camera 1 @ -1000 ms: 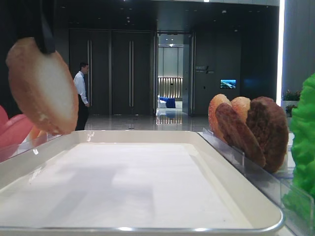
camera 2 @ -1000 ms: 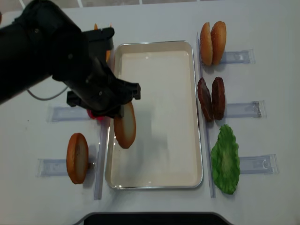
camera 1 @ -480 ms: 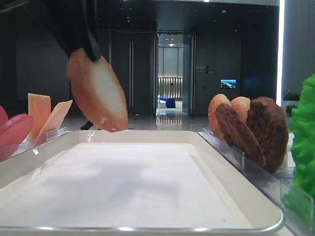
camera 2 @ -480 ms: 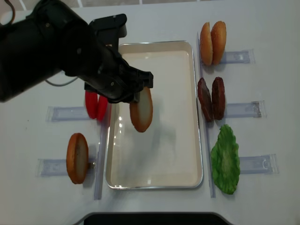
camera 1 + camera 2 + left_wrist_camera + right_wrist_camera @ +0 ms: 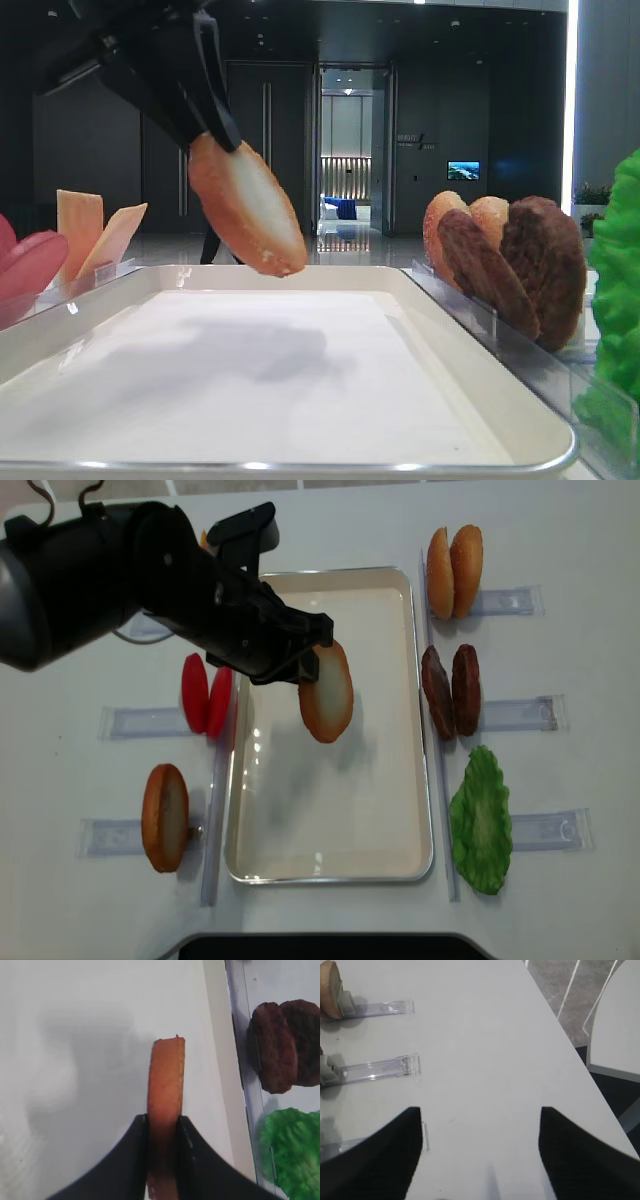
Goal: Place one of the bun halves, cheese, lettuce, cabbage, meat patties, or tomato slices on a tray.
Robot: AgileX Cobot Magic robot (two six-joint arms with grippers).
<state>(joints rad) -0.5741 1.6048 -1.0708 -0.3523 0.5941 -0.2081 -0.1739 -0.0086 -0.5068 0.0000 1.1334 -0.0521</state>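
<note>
Above the middle of the tray [image 5: 415, 720], the left gripper [image 5: 300, 665] pinches one bun half [image 5: 327, 691] by its upper edge, so the disc hangs tilted, clear of the white liner, with its shadow on the liner below. In the left wrist view the two black fingers [image 5: 131, 1160] press on either side of the bun's thin rim, its golden crust edge-on to the camera. The right gripper [image 5: 480, 1155] sits spread wide over bare bench [image 5: 485, 1035], well away from the tray, and holds nothing.

The bun looks light and fairly stiff (it keeps its round shape with no sag while held by one edge), so I judge it will neither droop nor slip readily. A grip at the rim, as here, suits it; squeezing harder may dent the soft crumb. Dropped from this tilt it could roll or land on edge, so lowering it until the low edge touches the liner seems wise.

Right of the tray stand two more bun halves [image 5: 453, 571], the meat patties [image 5: 449, 691] and the lettuce [image 5: 482, 821]; left of it the tomato slices [image 5: 206, 694] and another bun [image 5: 165, 817].
</note>
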